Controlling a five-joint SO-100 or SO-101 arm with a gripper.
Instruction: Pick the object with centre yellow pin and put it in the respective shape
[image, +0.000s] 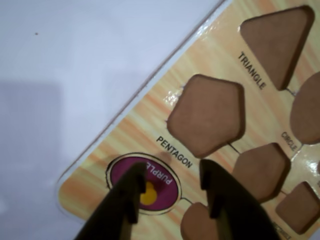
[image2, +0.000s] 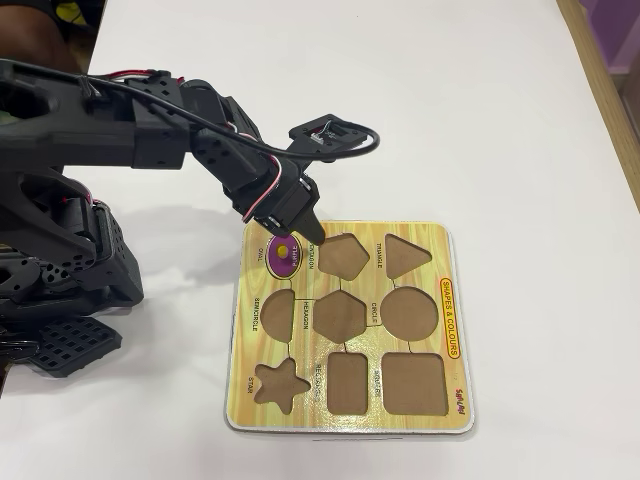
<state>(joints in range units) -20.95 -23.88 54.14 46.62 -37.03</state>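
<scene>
Already seated in the oval recess at the board's (image2: 345, 415) ten-o'clock corner, the purple oval piece (image: 165, 195) lies flush, its yellow pin (image: 149, 196) showing just inside the gripper's (image: 172, 175) seven-o'clock finger. The gripper stands released, jaws spread, straddling the pin's side toward the pentagon recess (image: 206, 114). A good finish, I judge, means lifting straight up so neither finger drags the piece out.

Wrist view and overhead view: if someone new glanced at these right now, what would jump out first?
The purple oval piece with its yellow pin, seated at the shape board's top-left corner in the overhead view. The open gripper hangs right over it, one finger beside the pin. Every other cutout, like the pentagon recess, sits empty.
</scene>
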